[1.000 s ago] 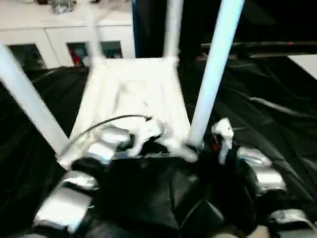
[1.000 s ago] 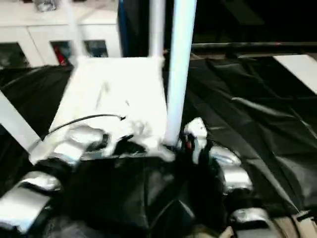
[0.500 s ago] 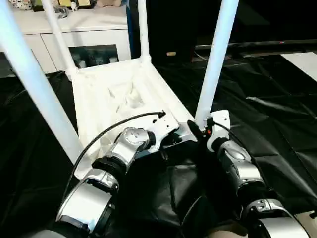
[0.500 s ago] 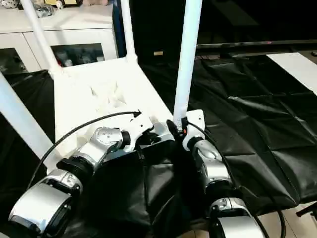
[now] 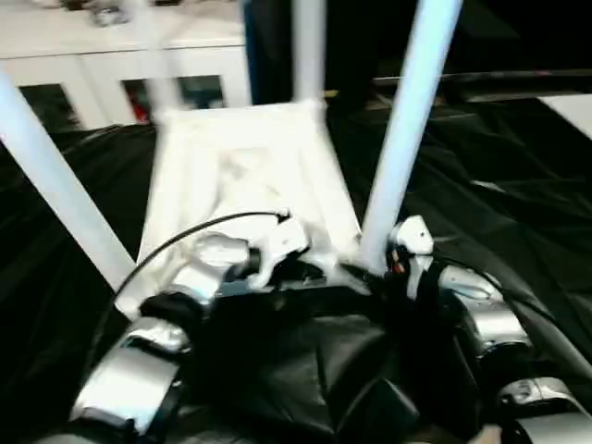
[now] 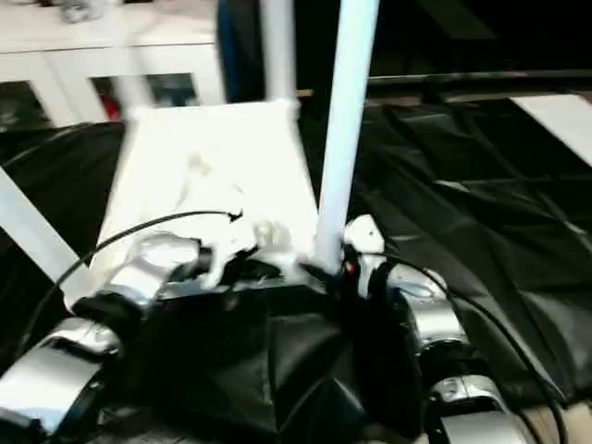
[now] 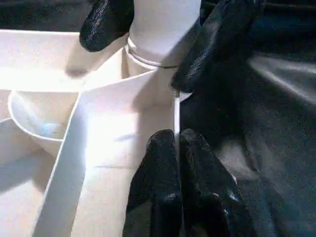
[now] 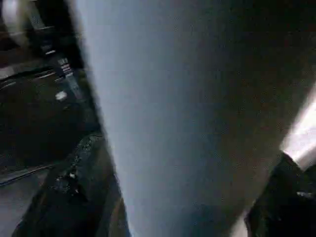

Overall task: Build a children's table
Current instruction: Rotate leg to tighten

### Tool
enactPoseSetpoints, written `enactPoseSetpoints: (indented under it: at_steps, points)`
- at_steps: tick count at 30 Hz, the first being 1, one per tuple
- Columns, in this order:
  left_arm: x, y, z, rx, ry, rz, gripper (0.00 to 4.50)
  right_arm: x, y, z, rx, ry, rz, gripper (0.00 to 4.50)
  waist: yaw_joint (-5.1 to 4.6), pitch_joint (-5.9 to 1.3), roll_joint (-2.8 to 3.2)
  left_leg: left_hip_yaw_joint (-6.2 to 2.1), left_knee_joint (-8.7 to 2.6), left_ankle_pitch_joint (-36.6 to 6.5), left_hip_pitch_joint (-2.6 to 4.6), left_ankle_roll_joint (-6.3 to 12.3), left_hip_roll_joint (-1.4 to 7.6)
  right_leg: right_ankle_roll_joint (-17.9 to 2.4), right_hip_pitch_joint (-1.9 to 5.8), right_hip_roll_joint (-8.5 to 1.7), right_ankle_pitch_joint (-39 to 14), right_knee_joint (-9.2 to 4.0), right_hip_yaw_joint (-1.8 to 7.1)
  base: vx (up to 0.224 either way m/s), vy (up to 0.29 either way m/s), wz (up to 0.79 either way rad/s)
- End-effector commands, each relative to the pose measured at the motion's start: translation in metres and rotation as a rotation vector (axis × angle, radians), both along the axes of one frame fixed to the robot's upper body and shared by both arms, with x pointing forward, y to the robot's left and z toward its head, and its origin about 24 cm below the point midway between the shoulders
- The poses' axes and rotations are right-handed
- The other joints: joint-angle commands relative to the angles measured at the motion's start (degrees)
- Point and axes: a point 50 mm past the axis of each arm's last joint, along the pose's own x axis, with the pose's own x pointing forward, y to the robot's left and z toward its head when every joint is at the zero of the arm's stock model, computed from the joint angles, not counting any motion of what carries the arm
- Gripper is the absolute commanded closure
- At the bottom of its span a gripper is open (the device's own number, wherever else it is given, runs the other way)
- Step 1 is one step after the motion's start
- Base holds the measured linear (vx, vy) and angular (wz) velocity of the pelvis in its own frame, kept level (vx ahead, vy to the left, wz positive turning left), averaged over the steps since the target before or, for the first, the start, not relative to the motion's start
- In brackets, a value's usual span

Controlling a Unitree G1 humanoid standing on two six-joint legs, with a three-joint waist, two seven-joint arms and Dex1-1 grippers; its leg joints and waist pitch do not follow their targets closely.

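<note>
The children's table lies upside down on black cloth, its white ribbed tabletop point(image 5: 240, 157) facing up with its legs standing in the corner sockets. The near right leg point(image 5: 407, 129) rises beside my right wrist, and the near left leg point(image 5: 55, 185) leans out at the left. Another leg point(image 5: 310, 46) stands at the far right corner. My left gripper point(image 7: 175, 143) is shut on the thin near rim point(image 7: 176, 113) of the tabletop, close to the near right socket. My right gripper point(image 5: 375, 266) is open around the base of the near right leg, with one of its fingers point(image 7: 106, 22) on each side.
Black cloth point(image 5: 518, 194) covers the ground all around the tabletop, wrinkled at the right. A white cabinet point(image 5: 83, 65) with glass fronts stands behind at the left. Dark furniture point(image 5: 370, 46) stands behind the middle. A black cable point(image 5: 185, 236) runs along my left forearm.
The head camera has swung, so the whole picture has shifted and blurred. Both grippers remain at the tabletop's near right corner, the left on the rim, the right at the leg.
</note>
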Motion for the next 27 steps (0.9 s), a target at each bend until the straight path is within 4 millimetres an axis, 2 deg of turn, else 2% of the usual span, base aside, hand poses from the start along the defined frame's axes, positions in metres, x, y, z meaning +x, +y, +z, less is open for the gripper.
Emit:
enactPoseSetpoints:
  at_steps: [1,3,4,6,7,9,13,15,16,19,20,21,22,23,24,25,26,27]
  points:
    - [-0.012,-0.004,-0.006,-0.029,0.068,-0.106,4.5,-0.007,0.003,-0.005,-0.016,0.057,0.082,0.92,0.21,-3.21,-0.77,-2.49,-3.62,-7.9,0.83,7.19,5.52,-17.2,2.29,-4.88,-3.6,-2.49,2.8,0.0,0.0,0.0]
    - [-0.013,-0.001,-0.006,-0.024,0.077,-0.116,4.5,-0.007,0.002,-0.004,-0.015,0.059,0.094,0.92,0.31,-3.19,-0.72,-2.49,-3.66,-8.3,0.85,6.88,5.56,-17.2,2.18,-4.88,-4.1,-2.51,2.81,0.0,0.0,0.0]
    - [-0.015,0.002,-0.007,-0.014,0.09,-0.127,4.5,-0.008,0.001,-0.003,-0.013,0.065,0.108,0.92,0.39,-3.1,-0.9,-2.47,-3.74,-9.0,0.88,6.44,5.57,-17.1,2.17,-4.91,-5.3,-2.65,2.83,0.0,0.0,0.0]
    - [-0.015,0.005,-0.008,-0.01,0.088,-0.125,4.5,-0.008,0.001,-0.003,-0.007,0.072,0.114,1.16,0.46,-3.07,-0.74,-2.52,-3.88,-9.7,0.96,5.9,5.65,-16.8,2.11,-4.89,-6.6,-2.74,2.84,0.0,0.0,0.0]
    - [-0.015,0.005,-0.008,-0.01,0.088,-0.125,4.5,-0.008,0.001,-0.003,-0.007,0.072,0.114,1.25,0.44,-3.02,-0.8,-2.53,-3.97,-10.3,0.99,5.07,5.67,-16.7,2.07,-4.83,-7.3,-2.77,2.89,0.0,0.0,0.0]
    - [-0.015,0.005,-0.007,-0.016,0.084,-0.119,4.5,-0.009,0.002,-0.004,0.003,0.077,0.115,1.36,0.45,-3.03,-0.99,-2.52,-3.94,-10.2,0.98,4.69,5.64,-16.5,2.14,-4.94,-7.6,-2.8,2.93,0.0,0.0,0.0]
    - [-0.015,0.003,-0.006,-0.045,0.069,-0.094,4.5,-0.011,0.006,-0.006,0.031,0.086,0.097,1.72,0.57,-3.16,-1.09,-2.45,-3.74,-8.3,0.96,5.21,5.59,-16.5,2.17,-4.94,-5.8,-2.53,2.94,0.0,0.0,0.0]
    - [-0.012,0.0,-0.005,-0.067,0.045,-0.047,4.5,-0.009,0.009,-0.008,0.049,0.062,0.025,1.83,0.62,-3.2,-1.18,-2.42,-3.65,-7.6,0.88,5.56,5.57,-16.4,2.16,-5.02,-5.3,-2.47,2.94,0.0,0.0,0.0]
    - [-0.007,-0.003,-0.005,-0.071,0.014,0.024,4.5,-0.004,0.01,-0.014,0.031,0.058,-0.093,1.9,0.45,-2.98,-1.21,-2.51,-3.84,-8.7,0.84,4.87,5.58,-16.1,2.0,-5.05,-7.7,-2.74,2.95,0.0,0.0,0.0]
    - [-0.002,-0.005,-0.005,-0.061,-0.026,0.092,4.5,-0.001,0.012,-0.019,0.023,0.05,-0.185,1.95,-0.14,-2.62,-1.23,-2.72,-4.08,-12.8,0.88,2.36,5.48,-14.5,1.71,-5.21,-15.6,-3.5,3.11,0.0,0.0,0.0]
    - [0.0,-0.006,-0.005,-0.056,-0.034,0.117,4.5,0.0,0.013,-0.021,0.022,0.053,-0.22,1.98,-0.4,-2.34,-1.32,-2.84,-4.26,-15.1,1.16,1.34,5.32,-13.4,1.58,-5.18,-20.0,-4.13,3.15,0.0,0.0,0.0]
    - [0.004,-0.01,-0.006,-0.045,-0.057,0.178,4.5,0.003,0.015,-0.026,0.019,0.061,-0.311,1.98,-0.52,-2.43,-1.49,-2.87,-4.21,-15.4,1.21,1.03,5.24,-12.8,1.58,-5.2,-21.2,-4.23,3.22,0.0,0.0,0.0]
    - [0.006,-0.012,-0.006,-0.04,-0.069,0.207,4.5,0.004,0.016,-0.028,0.017,0.066,-0.357,2.0,-0.98,-2.15,-1.44,-3.15,-4.42,-17.0,1.5,0.1,5.24,-11.6,1.16,-5.23,-24.7,-4.76,3.35,0.0,0.0,0.0]
    - [0.01,-0.018,-0.006,-0.043,-0.083,0.255,4.5,0.007,0.019,-0.032,-0.001,0.062,-0.446,2.0,-1.2,-2.18,-1.46,-3.27,-4.49,-17.4,1.35,-0.1,5.18,-11.3,1.3,-5.23,-25.4,-4.76,3.31,0.0,0.0,0.0]
    - [0.01,-0.018,-0.006,-0.043,-0.086,0.261,4.5,0.007,0.02,-0.032,-0.002,0.063,-0.459,2.01,-1.42,-2.21,-1.37,-3.36,-4.67,-17.7,1.37,-0.43,5.21,-10.6,1.25,-5.11,-25.8,-4.88,3.27,0.0,0.0,0.0]
    - [0.014,-0.03,-0.005,-0.051,-0.11,0.329,4.5,0.012,0.024,-0.038,-0.01,0.081,-0.626,2.01,-1.55,-2.14,-1.17,-3.36,-4.68,-18.3,1.46,-0.63,5.19,-10.6,0.9,-5.13,-26.2,-4.97,3.38,0.0,0.0,0.0]
    - [0.015,-0.037,-0.005,-0.055,-0.117,0.358,4.5,0.014,0.026,-0.04,-0.013,0.092,-0.705,2.01,-1.76,-2.16,-1.3,-3.4,-4.72,-19.2,1.8,-1.41,5.1,-10.2,0.75,-4.98,-27.0,-5.09,3.33,0.0,0.0,0.0]
    - [0.015,-0.037,-0.005,-0.055,-0.117,0.358,4.5,0.014,0.026,-0.04,-0.013,0.092,-0.705,2.01,-1.83,-2.16,-1.07,-3.49,-4.76,-19.3,1.68,-1.58,5.05,-10.1,0.79,-5.12,-27.1,-5.13,3.38,0.0,0.0,0.0]
